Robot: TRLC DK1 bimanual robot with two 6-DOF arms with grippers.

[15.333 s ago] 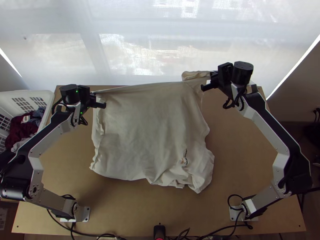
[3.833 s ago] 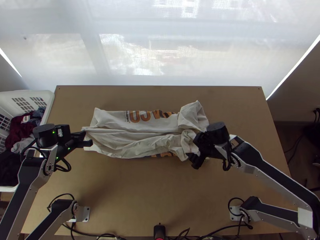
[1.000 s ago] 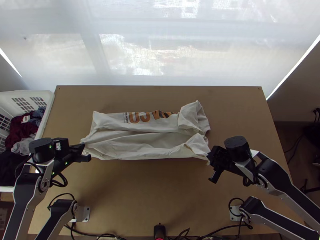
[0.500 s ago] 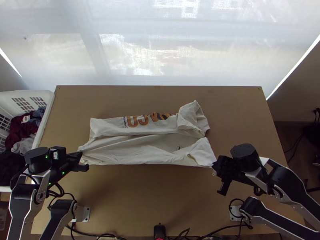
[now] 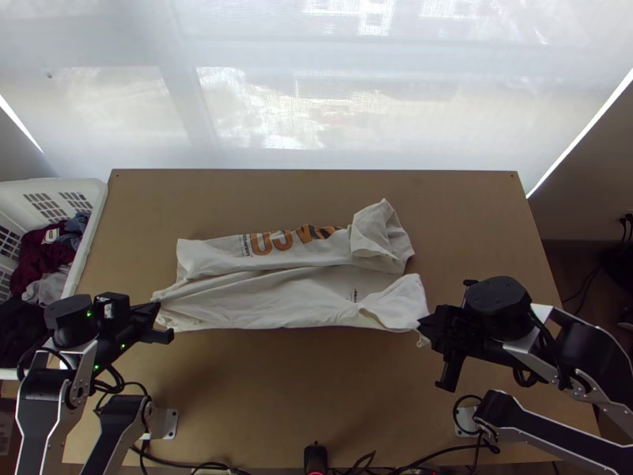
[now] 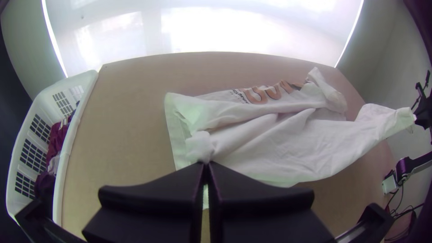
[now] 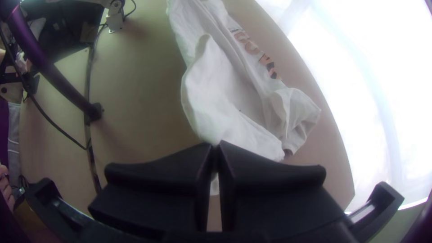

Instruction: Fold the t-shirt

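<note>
The cream t-shirt (image 5: 269, 285) lies as a wide, loosely folded band across the table, orange lettering on its far part and a bunched end at the far right. My left gripper (image 5: 156, 310) is shut on the near left corner. My right gripper (image 5: 427, 324) is shut on the near right corner, and the near edge stretches between both. In the left wrist view, cloth gathers at the tips of my left gripper (image 6: 206, 165), with the t-shirt (image 6: 279, 144) beyond. The right wrist view has my right gripper (image 7: 216, 146) pinching the t-shirt (image 7: 216, 90).
A white basket (image 5: 93, 229) with dark and grey clothes stands at the table's left edge. Bare table (image 5: 301, 396) lies between the cloth and the near edge, where cables run beside a small black device (image 5: 315, 457). A person's hand (image 7: 6, 186) is at the right wrist view's edge.
Earlier the t-shirt hung spread between the raised grippers, then lay folded. Over the last second both grippers moved nearer the table's front, drawing the near edge along; the right also shifted rightward.
</note>
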